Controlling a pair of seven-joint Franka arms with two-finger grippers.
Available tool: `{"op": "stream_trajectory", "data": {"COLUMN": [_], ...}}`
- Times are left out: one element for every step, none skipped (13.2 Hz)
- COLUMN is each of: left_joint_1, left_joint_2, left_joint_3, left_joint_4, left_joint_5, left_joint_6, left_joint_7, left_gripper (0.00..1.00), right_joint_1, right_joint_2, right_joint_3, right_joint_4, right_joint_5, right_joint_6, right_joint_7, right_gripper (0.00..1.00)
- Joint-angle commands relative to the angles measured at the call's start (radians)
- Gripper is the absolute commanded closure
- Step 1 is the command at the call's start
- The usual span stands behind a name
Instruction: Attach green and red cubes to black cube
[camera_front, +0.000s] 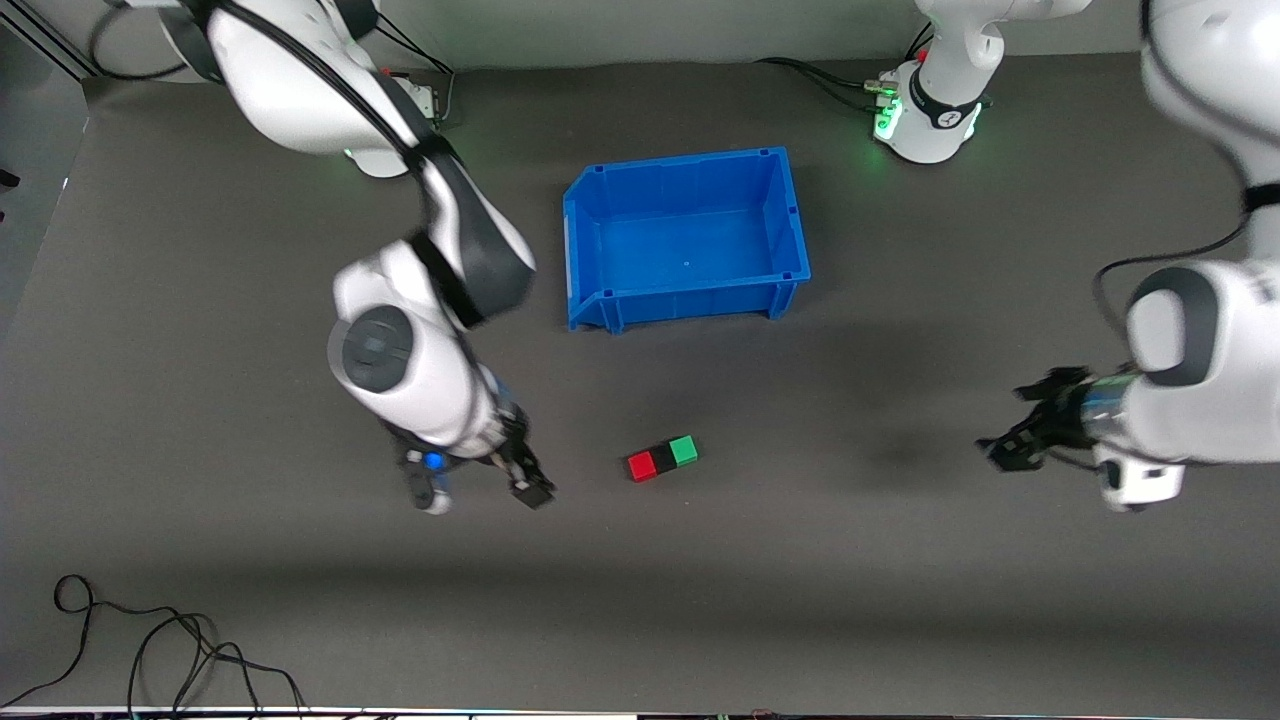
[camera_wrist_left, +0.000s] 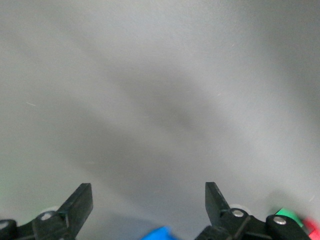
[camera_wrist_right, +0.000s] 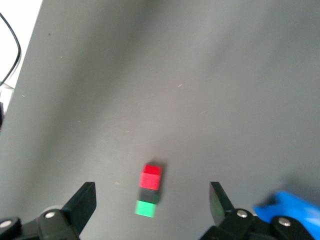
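Table: dark grey flat top (camera_front: 900, 600) with a big blue plastic bin (camera_front: 686, 238) on it.
Cubes: small red cube (camera_front: 641, 466), small matte black cube (camera_front: 662, 458) and small green cube (camera_front: 683, 450) sit in one touching row, black in the middle, nearer the front camera than the bin.
Right gripper (camera_front: 478, 483): open, holds nothing, high above the table, out past the red cube's end of the row.
Left gripper (camera_front: 1030, 425): open, holds nothing, well apart from the bin, at the left arm's end of the table.
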Motion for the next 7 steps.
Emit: {"op": "stream_trajectory", "data": {"left_joint_1": [0.013, 0.011, 0.008, 0.001, -0.004, -0.004, -0.008], "left_joint_2": [-0.094, -0.116, -0.134, -0.149, -0.166, -0.191, -0.211], "left_joint_3": [-0.011, -0.011, -0.012, -0.014, -0.02, -0.023, -0.023], "left_joint_4": [0.005, 0.021, 0.034, 0.047, 0.051, 0.051, 0.05], "left_joint_5": [0.055, 0.069, 0.086, 0.112, 0.141, 0.154, 0.154], "left_joint_6": [-0.082, -0.093, -0.091, -0.091, -0.091, -0.093, -0.096], "left_joint_7": [0.187, 0.259, 0.33, 0.407, 0.468, 0.531, 0.594], "left_gripper": [0.0, 0.0, 0.0, 0.0, 0.0, 0.0, 0.0], "right_joint_1": [-0.069, -0.1, -0.147, -0.193, -0.238, -0.282, -0.316], "right_joint_2": [-0.136, -0.175, -0.212, -0.242, -0.271, -0.299, -0.327], "right_joint_3": [0.003, 0.001, 0.001, 0.001, 0.001, -0.002, -0.009], "right_joint_4": [-0.062, -0.062, -0.062, -0.063, -0.063, -0.065, -0.082], "right_joint_5": [0.006, 0.006, 0.006, 0.006, 0.004, 0.004, -0.005], "right_joint_6": [-0.16, -0.216, -0.287, -0.353, -0.41, -0.456, -0.484], "right_joint_7": [-0.189, -0.273, -0.37, -0.468, -0.574, -0.68, -0.778], "right_gripper": [0.0, 0.0, 0.0, 0.0, 0.0, 0.0, 0.0]}}
